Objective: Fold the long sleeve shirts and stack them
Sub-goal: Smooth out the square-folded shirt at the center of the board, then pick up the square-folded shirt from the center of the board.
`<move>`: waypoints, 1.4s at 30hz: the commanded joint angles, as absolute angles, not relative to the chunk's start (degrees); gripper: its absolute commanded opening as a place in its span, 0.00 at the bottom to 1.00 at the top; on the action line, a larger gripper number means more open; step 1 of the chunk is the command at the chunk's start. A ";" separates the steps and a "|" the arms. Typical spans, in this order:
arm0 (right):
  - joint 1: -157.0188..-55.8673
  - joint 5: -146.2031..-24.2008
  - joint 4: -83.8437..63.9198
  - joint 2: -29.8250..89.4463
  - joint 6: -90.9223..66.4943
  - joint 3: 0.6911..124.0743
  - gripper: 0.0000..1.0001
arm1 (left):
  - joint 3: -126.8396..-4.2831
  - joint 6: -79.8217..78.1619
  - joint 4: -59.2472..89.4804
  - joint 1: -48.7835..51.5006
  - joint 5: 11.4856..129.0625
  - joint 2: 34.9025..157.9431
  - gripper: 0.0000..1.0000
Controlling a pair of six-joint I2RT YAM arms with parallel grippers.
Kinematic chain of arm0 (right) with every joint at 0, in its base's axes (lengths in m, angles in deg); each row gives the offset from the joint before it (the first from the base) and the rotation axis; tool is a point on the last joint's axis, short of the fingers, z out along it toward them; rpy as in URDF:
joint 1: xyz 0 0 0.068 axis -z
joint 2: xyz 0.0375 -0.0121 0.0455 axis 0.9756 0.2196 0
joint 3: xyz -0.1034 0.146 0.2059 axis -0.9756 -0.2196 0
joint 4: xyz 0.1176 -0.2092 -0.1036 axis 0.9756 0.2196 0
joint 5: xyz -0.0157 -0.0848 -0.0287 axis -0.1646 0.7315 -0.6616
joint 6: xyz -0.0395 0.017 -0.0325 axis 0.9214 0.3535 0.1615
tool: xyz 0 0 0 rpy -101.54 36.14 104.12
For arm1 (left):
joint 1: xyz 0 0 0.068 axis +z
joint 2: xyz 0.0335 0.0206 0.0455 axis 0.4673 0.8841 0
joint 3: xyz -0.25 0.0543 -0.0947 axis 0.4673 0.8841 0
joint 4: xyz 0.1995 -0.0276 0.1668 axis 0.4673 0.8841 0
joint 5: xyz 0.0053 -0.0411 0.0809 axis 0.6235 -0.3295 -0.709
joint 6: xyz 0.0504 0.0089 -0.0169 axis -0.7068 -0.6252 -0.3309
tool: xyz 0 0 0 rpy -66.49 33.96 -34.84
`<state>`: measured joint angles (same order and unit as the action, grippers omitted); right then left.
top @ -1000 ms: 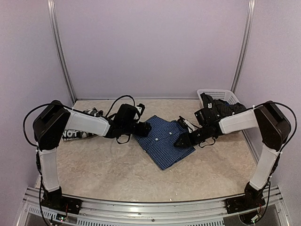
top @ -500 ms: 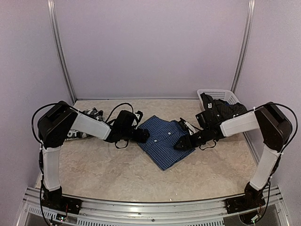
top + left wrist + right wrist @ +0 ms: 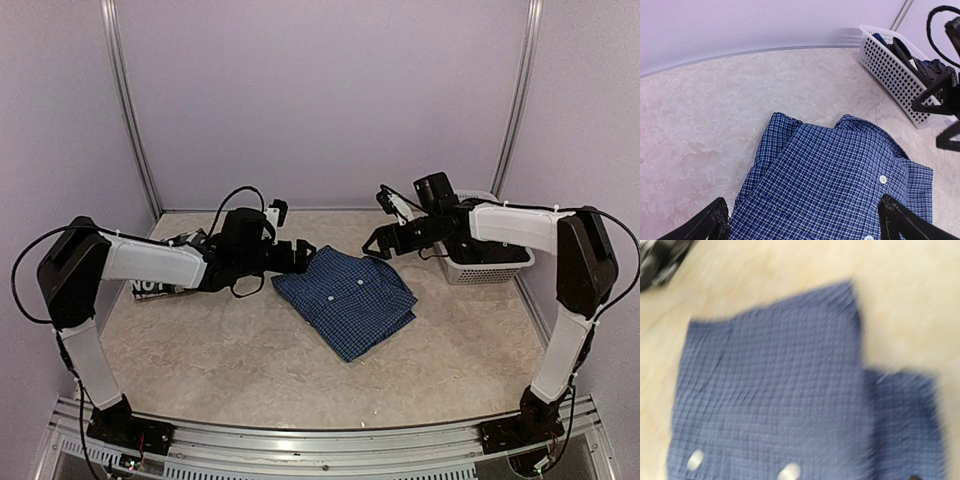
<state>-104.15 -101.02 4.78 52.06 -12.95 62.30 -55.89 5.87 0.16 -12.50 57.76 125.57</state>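
Your table (image 3: 250,370) filled the lower half of the top view. The blue shirt (image 3: 345,300) lay folded on it at the centre of the frame, set at a slant, collar toward the upper right and two white buttons showing. The white basket (image 3: 480,270) sat at the right edge against the back wall, with dark clothes in it. The plaid shirt (image 3: 150,287) lay at the left, mostly hidden behind your left arm, only a few white letters showing.

Your left claw (image 3: 300,257) was at the blue shirt's upper-left edge, fingers spread wide to either side of the cloth in the wrist view and holding nothing. Your right claw (image 3: 385,243) hung in the air above the shirt's upper-right corner, between shirt and basket, jaws apart and empty. Its wrist view was blurred, showing blue cloth and bare table.
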 commanded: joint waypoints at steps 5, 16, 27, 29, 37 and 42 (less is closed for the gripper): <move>-99.19 -100.10 16.61 67.22 -9.91 79.31 0.90 | -47.23 15.84 0.17 -15.25 60.76 119.91 0.98; -93.68 -120.00 15.84 77.09 -13.23 82.87 0.89 | -45.59 20.98 -0.43 -21.02 60.26 124.26 0.98; -91.80 -126.94 14.58 81.45 -15.22 81.66 0.88 | -44.84 22.31 -1.54 -21.78 60.69 126.70 0.98; -91.82 -127.27 15.04 82.10 -15.12 81.80 0.88 | -44.90 22.18 -1.42 -21.88 60.46 126.81 0.98; -91.75 -133.51 13.92 82.45 -14.75 80.21 0.88 | -45.21 21.80 -1.40 -21.89 60.26 127.06 0.98; -91.78 -136.19 11.63 82.00 -16.11 78.04 0.87 | -45.44 21.56 -1.24 -21.83 60.43 127.77 0.98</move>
<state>-92.54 -132.13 12.73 80.63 -14.70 80.83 -45.14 21.87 -0.39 -21.48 60.30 126.53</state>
